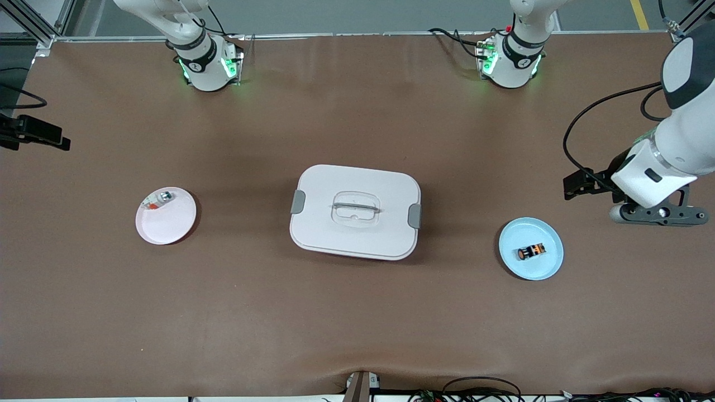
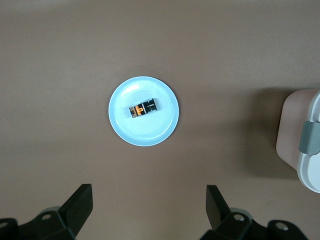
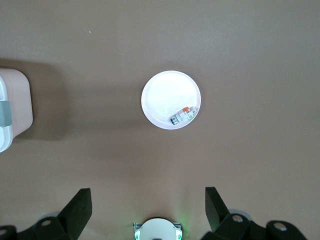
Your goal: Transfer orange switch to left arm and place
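The orange switch, a tiny black cylinder with orange bands, lies on its side in a light blue plate toward the left arm's end of the table. The left arm hangs high over the table beside that plate. My left gripper is open and holds nothing. My right gripper is also open and empty, high above the table near its own base; its fingers show at the left edge of the front view. The white box stands mid-table between the two plates.
A white plate toward the right arm's end holds a small silver-and-clear piece with a red bit. The arm bases stand along the table's back edge. My black right gripper juts in at the right arm's end.
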Available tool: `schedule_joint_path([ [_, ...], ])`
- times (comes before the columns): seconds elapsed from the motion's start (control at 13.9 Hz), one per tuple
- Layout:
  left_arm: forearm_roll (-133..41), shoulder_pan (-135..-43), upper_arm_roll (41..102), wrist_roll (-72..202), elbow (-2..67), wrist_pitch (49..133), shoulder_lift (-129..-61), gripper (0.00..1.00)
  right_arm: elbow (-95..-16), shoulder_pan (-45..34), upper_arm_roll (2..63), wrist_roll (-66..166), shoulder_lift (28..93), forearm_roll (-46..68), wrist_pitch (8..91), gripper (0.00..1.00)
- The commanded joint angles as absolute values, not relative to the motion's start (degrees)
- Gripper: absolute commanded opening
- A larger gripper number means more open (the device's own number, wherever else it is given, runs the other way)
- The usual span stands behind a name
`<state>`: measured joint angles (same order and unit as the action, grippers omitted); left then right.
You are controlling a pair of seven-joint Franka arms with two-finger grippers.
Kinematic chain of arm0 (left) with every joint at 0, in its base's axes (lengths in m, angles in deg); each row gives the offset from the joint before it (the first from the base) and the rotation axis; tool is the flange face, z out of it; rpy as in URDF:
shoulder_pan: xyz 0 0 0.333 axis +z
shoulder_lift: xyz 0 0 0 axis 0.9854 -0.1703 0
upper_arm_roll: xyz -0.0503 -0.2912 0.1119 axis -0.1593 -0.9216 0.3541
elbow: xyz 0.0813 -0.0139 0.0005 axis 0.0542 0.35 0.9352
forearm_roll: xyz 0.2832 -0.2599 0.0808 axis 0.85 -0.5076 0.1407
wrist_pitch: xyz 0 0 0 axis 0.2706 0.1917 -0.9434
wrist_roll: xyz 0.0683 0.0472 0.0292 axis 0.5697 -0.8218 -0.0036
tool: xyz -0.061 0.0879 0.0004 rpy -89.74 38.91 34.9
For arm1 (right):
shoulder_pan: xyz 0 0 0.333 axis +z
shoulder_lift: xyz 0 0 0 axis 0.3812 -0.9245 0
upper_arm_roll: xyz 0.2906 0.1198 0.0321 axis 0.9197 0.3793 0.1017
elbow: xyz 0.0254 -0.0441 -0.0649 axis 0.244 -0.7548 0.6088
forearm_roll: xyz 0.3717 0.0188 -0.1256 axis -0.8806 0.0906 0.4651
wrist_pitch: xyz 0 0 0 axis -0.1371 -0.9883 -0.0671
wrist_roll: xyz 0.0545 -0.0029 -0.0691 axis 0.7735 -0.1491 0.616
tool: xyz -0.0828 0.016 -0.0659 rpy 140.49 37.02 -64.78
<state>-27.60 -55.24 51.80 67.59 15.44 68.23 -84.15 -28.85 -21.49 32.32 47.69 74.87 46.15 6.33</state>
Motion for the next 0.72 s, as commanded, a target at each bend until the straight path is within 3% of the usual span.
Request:
schedule_joint_path([
  [0.0, -27.77, -52.61, 52.20, 67.16, 15.61, 67.44, -82.54, 1.00, -38.28, -22.50, 32.99, 48.21, 81.78, 45.25, 10.63, 1.00],
  [0.14, -28.56, -53.64, 54.56, 67.59, 15.61, 67.36, -80.70, 1.00, -40.05, -22.50, 32.99, 48.12, 83.19, 45.25, 11.17, 1.00],
  [0.43, -29.08, -69.17, 72.02, 66.89, 16.14, 61.48, -73.58, 1.00, -43.39, -22.67, 33.08, 48.21, 85.74, 45.25, 13.10, 1.00],
  [0.65, -33.12, -73.33, 77.59, 66.37, 18.94, 59.88, -69.37, 1.00, -43.31, -23.11, 33.51, 48.12, 85.75, 45.25, 13.10, 1.00],
])
